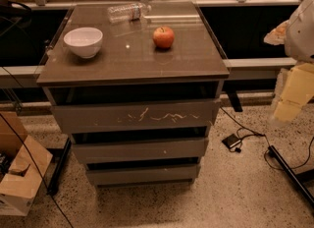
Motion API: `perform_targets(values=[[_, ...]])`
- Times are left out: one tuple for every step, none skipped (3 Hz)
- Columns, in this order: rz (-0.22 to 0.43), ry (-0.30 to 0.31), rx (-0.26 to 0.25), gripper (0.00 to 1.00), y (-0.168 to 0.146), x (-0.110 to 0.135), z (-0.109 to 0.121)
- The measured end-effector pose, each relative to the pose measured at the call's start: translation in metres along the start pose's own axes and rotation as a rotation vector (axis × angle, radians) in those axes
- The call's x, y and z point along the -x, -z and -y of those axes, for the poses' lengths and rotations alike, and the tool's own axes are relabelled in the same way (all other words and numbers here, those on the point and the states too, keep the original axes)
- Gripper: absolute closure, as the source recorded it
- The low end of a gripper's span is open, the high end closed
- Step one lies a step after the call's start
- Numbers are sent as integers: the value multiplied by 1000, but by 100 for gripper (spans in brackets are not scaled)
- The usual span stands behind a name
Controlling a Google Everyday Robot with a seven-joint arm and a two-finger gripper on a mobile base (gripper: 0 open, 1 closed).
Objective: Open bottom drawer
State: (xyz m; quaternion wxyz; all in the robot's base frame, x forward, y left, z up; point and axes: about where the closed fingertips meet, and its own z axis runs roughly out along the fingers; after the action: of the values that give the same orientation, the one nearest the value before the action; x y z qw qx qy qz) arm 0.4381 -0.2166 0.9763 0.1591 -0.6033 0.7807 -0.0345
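Foreground right: my pincer point(290, 98), well clear of the bottom drawer point(142, 174); whether spread or closed, I cannot tell.

Only part of me shows, at the far right edge of the camera view. Highest up sits the rounded white plastic shell of my arm point(303, 25), cut off by the frame on its right side. Directly beneath it hangs my cream-yellow blocky gripper point(293, 94). It is joined to the shell above and points downward, leaning a little to the left as it descends, so its lowest end sits further left than its top. It is held up in the air at my side, and its outline is soft and smeared.
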Motion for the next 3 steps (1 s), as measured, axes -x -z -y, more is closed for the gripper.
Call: perform_targets(values=[[0, 0, 0, 0, 0, 0, 0], [77, 10, 37, 0, -20, 1, -9], [220, 41, 128, 0, -64, 0, -28]])
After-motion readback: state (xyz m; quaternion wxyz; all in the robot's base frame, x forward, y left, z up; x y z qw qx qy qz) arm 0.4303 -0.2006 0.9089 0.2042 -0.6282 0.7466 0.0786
